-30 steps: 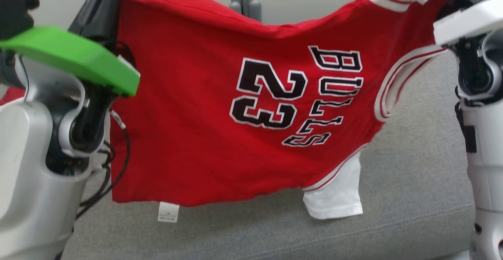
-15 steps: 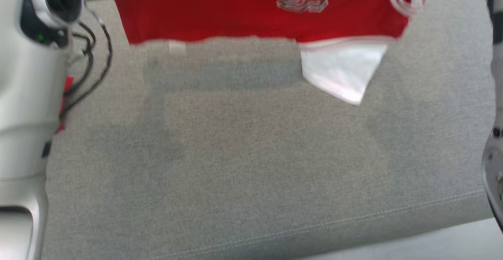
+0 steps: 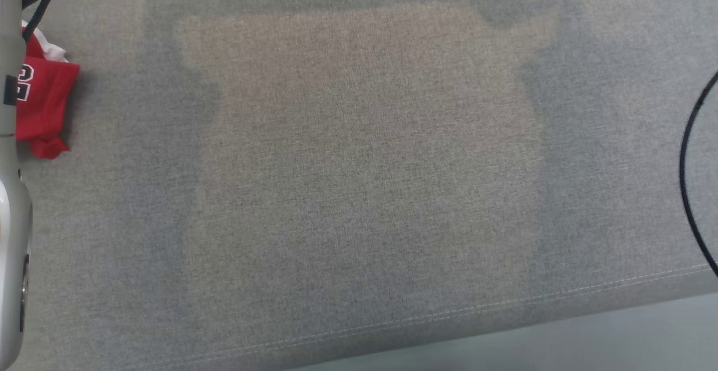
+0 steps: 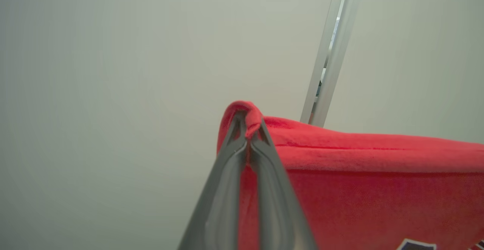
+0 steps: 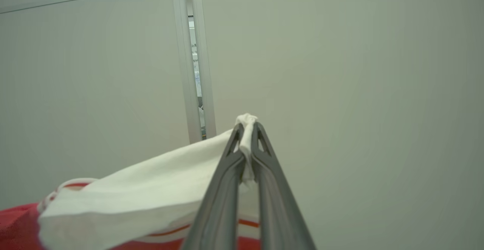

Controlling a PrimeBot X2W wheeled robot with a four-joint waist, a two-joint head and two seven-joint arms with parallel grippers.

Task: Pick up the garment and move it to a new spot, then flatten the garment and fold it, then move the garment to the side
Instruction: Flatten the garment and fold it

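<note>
Left gripper is clamping a red fold of the garment; right gripper is pinching its white tip; both shallow holds are risking slippage.

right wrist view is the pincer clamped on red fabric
No, the right pincer is shut on a bunched white corner of the garment; the red cloth lies lower, away from its tips.
</note>
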